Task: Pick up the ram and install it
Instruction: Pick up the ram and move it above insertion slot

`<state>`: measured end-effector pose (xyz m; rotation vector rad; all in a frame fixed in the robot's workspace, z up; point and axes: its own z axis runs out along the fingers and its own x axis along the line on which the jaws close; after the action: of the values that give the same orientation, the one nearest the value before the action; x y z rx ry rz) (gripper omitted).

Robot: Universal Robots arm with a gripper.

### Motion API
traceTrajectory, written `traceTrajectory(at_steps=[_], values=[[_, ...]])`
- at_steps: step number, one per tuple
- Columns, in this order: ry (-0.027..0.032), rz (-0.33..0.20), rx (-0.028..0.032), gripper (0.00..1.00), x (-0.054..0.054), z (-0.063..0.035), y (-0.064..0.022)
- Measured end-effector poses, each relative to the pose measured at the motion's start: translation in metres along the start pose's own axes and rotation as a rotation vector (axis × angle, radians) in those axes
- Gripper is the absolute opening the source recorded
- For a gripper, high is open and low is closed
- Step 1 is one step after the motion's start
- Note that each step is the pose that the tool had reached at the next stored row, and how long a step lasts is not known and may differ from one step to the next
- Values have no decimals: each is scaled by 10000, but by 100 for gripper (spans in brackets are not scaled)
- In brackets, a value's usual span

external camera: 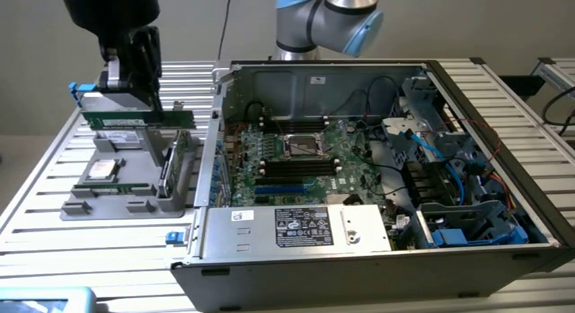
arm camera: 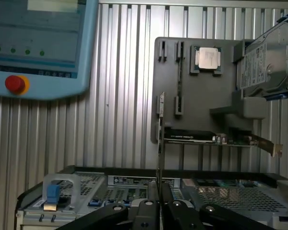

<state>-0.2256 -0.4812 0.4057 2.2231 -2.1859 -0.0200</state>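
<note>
Wrist view: end effector [arm camera: 158,194] clamped on ram [arm camera: 160,139], apparently clear of gray holder [arm camera: 201,96]; case sticker [external camera: 303,227] unreadable.

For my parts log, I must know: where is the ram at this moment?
The ram is clamped between the jaws at the exterior view's left, above the gray parts tray and beside the open computer case.

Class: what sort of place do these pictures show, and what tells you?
Probably a robotics lab bench for computer assembly: open grey metal computer case, ribbed aluminium table, light-blue control pendant with red button.
</note>
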Motion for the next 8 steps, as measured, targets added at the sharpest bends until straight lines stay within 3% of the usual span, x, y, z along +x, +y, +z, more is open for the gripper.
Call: traceTrajectory(at_steps=[8], values=[[-1, -5, -2, 14, 6, -9, -367]])
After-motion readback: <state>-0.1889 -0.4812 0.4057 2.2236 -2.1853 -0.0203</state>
